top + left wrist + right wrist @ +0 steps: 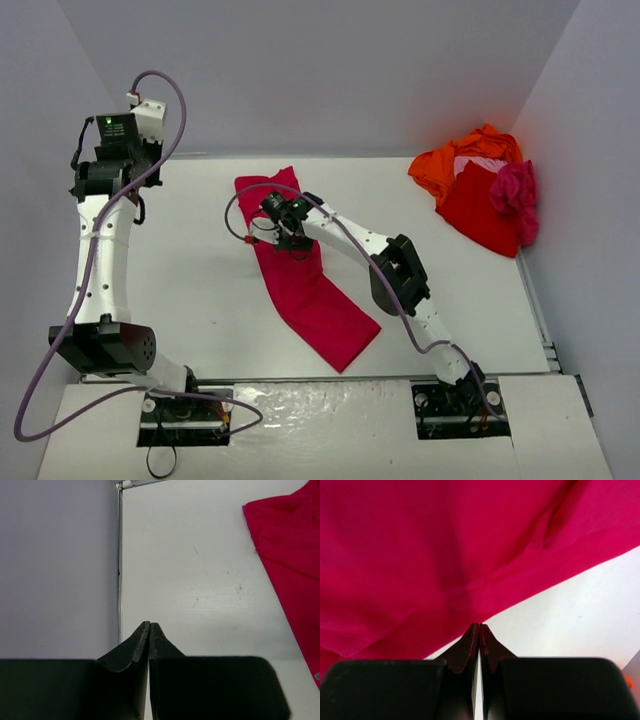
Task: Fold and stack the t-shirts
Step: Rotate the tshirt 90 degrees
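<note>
On the white table (200,260) the crimson t-shirt (310,295) lies mid-table as a long strip, the other t-shirts (480,190) heaped far right, and with the empty left gripper (149,625) and the right gripper (479,626) at its hem both closed, folding it shorter likely needs a fresh pinch.

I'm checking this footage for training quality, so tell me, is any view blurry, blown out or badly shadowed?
Top external: even, soft light, hardly any shadows, crimson t-shirt sharp. Left wrist: table bright but not blown out, scuffs readable; left gripper dark, featureless. Right wrist: the t-shirt fills most of the frame, heavily saturated, folds soft; right gripper nearly black.
</note>
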`<state>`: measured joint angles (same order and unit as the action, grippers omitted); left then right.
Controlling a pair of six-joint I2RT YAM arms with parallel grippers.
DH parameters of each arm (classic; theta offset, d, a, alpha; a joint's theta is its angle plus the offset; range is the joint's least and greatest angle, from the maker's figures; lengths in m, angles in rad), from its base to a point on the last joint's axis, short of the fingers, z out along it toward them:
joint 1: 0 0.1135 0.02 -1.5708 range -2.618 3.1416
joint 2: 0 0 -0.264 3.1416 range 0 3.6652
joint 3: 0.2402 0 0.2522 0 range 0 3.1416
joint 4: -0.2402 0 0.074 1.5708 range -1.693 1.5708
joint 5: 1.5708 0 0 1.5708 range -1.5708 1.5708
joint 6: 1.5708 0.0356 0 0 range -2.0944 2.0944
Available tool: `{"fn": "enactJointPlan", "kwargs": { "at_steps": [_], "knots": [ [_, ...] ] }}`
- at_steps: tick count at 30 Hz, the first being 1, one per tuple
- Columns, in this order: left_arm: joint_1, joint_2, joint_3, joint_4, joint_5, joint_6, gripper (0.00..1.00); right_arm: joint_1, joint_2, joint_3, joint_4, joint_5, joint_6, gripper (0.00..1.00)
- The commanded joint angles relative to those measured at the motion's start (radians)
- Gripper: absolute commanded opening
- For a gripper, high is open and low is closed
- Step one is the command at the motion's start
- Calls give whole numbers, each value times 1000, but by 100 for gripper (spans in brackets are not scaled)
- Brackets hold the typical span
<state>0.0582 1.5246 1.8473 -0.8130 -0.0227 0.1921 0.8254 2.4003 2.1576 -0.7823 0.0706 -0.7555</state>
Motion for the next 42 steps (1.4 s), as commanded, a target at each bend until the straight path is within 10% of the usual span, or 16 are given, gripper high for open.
{"fn": "enactJointPlan", "kwargs": {
  "at_steps": [1,25,42],
  "knots": [
    [-8,-82,-87,64,23,-19,0,48,-19,82,-14,-33,-40,0],
    [-6,-249,-263,66,12,25,0,138,194,228,-40,-150,-120,7],
    [-6,-238,-331,95,23,27,0,82,354,335,394,293,-93,20]
  ]
}}
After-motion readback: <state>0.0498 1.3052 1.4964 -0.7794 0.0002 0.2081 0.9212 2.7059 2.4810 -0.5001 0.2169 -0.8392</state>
